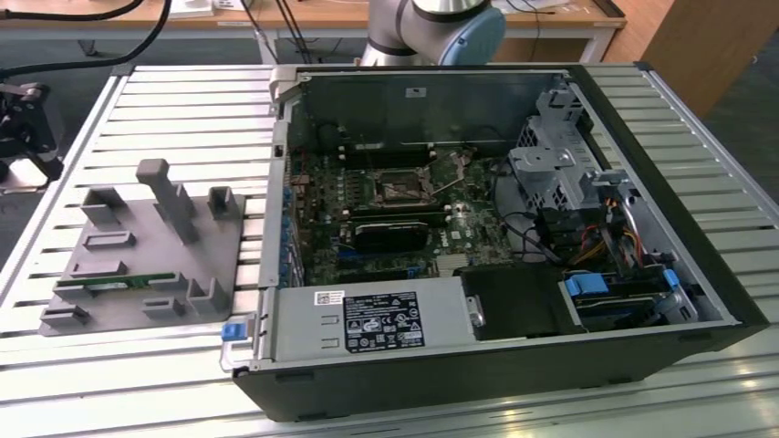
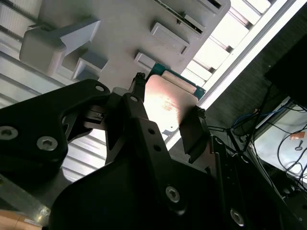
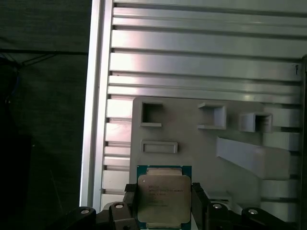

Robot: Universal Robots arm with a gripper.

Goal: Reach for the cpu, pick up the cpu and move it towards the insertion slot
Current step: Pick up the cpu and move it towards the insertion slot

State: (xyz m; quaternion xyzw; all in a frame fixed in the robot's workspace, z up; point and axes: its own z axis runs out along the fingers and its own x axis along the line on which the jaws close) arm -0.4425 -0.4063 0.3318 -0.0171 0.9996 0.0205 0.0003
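The cpu (image 3: 163, 200) is a flat square chip with a shiny silver top and a green rim. It sits between the two black fingers of my gripper (image 3: 164, 194), which is shut on its opposite edges. In the second wrist view the cpu (image 2: 165, 101) glints between the fingers of the gripper (image 2: 168, 108), held above the grey parts fixture (image 2: 120, 38). The insertion slot (image 1: 399, 189) is a small square socket with a silvery bracket, in the middle of the motherboard inside the open computer case (image 1: 718, 301).
The grey fixture (image 1: 146, 246) lies on the slatted metal table (image 1: 159, 100) at the exterior view's left of the case, with a green memory stick (image 1: 104, 285) in it. The arm's base (image 1: 439, 27) stands behind the case. Cables and drive cages fill the case's right side.
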